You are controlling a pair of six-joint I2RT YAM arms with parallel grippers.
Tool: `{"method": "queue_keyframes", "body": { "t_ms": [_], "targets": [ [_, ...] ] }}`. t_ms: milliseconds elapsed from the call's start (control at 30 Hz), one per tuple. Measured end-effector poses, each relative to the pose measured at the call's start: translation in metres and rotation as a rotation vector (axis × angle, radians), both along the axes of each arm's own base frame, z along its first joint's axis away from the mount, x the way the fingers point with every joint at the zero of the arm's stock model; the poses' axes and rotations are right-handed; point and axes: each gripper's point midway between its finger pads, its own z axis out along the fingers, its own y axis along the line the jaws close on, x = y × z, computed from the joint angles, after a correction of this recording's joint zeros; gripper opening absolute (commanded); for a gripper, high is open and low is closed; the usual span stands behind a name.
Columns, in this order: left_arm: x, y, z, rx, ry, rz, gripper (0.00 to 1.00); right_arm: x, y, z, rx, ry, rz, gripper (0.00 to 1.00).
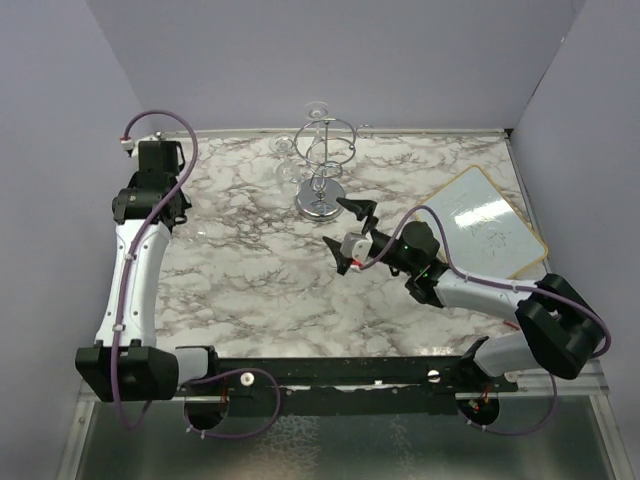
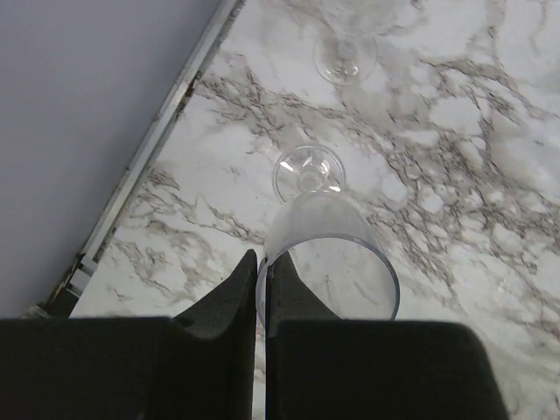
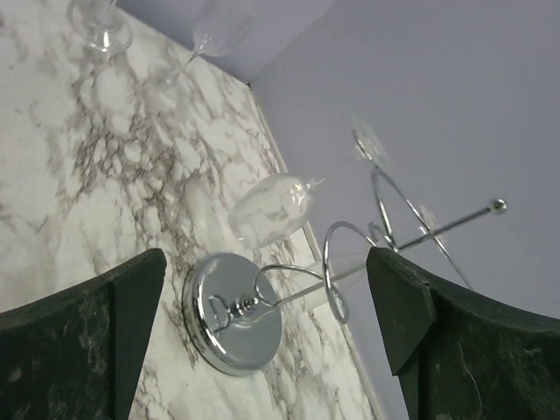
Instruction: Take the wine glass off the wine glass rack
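Note:
The chrome wine glass rack [image 1: 321, 200] stands at the back middle of the marble table. It also shows in the right wrist view [image 3: 232, 311]. A clear wine glass [image 3: 271, 206] hangs upside down from one of its ring arms, faint in the top view [image 1: 291, 172]. My right gripper [image 1: 348, 233] is open and empty just in front of the rack's base; in its wrist view the gripper [image 3: 267, 258] has the rack between its spread fingers. My left gripper [image 2: 261, 262], at the far left [image 1: 158, 165], is shut on the rim of another wine glass [image 2: 328, 262].
A further clear glass [image 2: 346, 52] stands on the table beyond the left gripper, near the back wall. Two glasses [image 3: 101, 26] show at the back in the right wrist view. A small whiteboard [image 1: 490, 222] lies at the right. Walls close the back and both sides.

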Motion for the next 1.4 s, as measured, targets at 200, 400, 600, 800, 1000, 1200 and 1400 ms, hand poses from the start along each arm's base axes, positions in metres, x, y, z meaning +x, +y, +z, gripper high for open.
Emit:
{"method": "queue_keyframes", "body": {
  "t_ms": [200, 400, 600, 800, 1000, 1200, 1400],
  "targets": [
    [0.027, 0.051, -0.031, -0.054, 0.036, 0.133, 0.00, 0.008, -0.005, 0.033, 0.133, 0.089, -0.067, 1.00],
    [0.056, 0.069, -0.051, -0.089, 0.060, 0.159, 0.00, 0.002, 0.000, 0.027, 0.124, 0.135, -0.068, 1.00],
    [0.074, 0.073, -0.049, -0.109, 0.043, 0.148, 0.00, -0.003, 0.003, 0.027, 0.115, 0.131, -0.059, 1.00],
    [0.085, 0.078, -0.044, -0.103, 0.040, 0.142, 0.03, -0.004, 0.004, 0.025, 0.103, 0.128, -0.060, 1.00],
    [0.084, 0.078, -0.041, -0.098, 0.044, 0.136, 0.09, -0.007, 0.006, 0.025, 0.094, 0.114, -0.053, 1.00],
    [0.080, 0.078, -0.048, -0.101, 0.078, 0.137, 0.11, -0.015, 0.014, 0.026, 0.082, 0.090, -0.036, 1.00],
    [0.081, 0.080, -0.053, -0.105, 0.095, 0.140, 0.28, -0.017, 0.016, 0.027, 0.075, 0.073, -0.031, 1.00]
  ]
}}
